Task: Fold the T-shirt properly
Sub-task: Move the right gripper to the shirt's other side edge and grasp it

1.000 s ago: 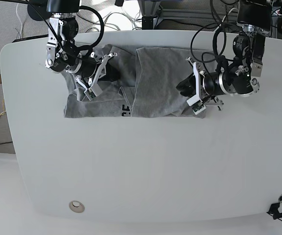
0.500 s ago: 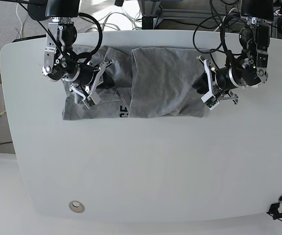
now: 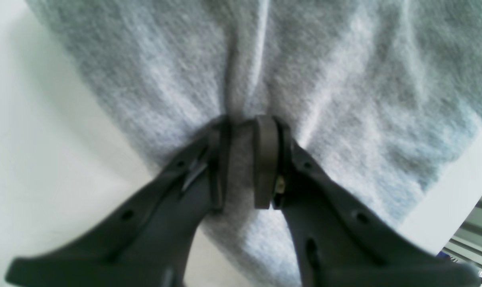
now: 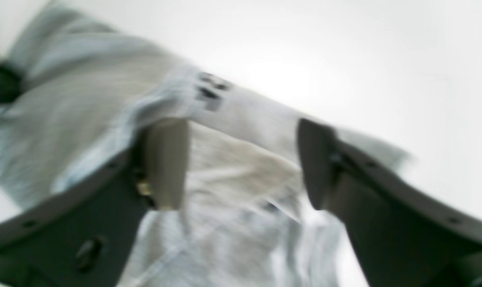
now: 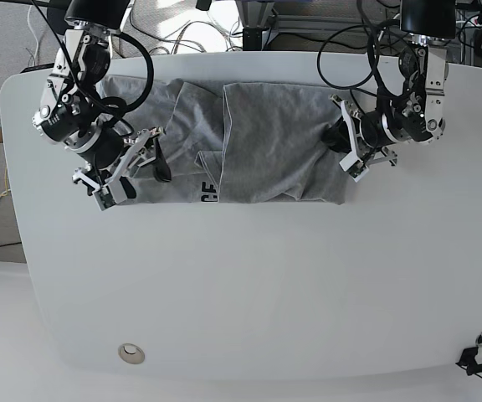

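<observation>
Black jaws of the left gripper point(image 3: 241, 159) pinch a ridge of the grey T-shirt point(image 5: 258, 142) at its right edge. Right gripper point(image 4: 241, 163), frame left, stands spread, holding nothing. T-shirt lies upper centre on the white table point(image 5: 266, 285); one side panel appears folded over, further folds remain.

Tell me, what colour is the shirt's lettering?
Black, on the heather-grey cotton T-shirt; base view shows the lettering best.

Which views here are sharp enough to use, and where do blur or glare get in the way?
Base view: sharp, evenly lit. Left wrist view: the T-shirt weave is fairly clear, though the fingers up close are soft. Right wrist view: smeared throughout, the table washed out to white, and the black lettering unreadable.
</observation>
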Action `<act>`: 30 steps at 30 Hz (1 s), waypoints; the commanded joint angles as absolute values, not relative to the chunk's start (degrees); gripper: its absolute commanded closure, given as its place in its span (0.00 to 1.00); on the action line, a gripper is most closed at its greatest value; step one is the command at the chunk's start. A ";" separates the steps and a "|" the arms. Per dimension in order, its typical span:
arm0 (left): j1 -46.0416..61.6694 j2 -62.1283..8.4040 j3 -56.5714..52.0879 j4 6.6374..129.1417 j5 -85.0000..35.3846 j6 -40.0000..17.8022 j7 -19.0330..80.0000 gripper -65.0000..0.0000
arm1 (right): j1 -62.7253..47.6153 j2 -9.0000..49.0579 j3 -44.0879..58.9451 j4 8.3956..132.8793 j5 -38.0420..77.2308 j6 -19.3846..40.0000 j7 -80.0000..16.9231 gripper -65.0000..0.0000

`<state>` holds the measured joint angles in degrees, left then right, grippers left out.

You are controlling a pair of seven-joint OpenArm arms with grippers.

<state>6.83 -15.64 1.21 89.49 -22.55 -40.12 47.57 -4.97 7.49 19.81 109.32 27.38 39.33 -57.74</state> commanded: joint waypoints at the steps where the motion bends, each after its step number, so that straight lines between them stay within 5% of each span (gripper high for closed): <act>1: 6.81 -16.22 1.19 89.63 -21.23 -40.00 49.19 0.86 | -3.12 7.78 25.63 109.85 29.58 39.52 -59.65 0.20; 4: 6.90 -16.31 1.19 89.63 -21.23 -40.00 49.19 0.86 | -1.63 7.78 32.04 107.65 30.02 39.60 -63.08 0.10; 13: 6.99 -16.31 1.19 89.63 -21.14 -40.00 49.19 0.86 | -1.63 7.87 43.65 93.49 35.21 39.69 -66.07 0.10; 30: 7.08 -17.10 1.19 89.63 -21.41 -40.00 49.27 0.86 | -5.23 3.03 35.74 91.21 36.35 39.69 -65.71 0.11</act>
<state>6.98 -16.51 1.28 89.45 -22.94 -40.14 47.27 -5.45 3.33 36.58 90.45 36.29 39.46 -64.97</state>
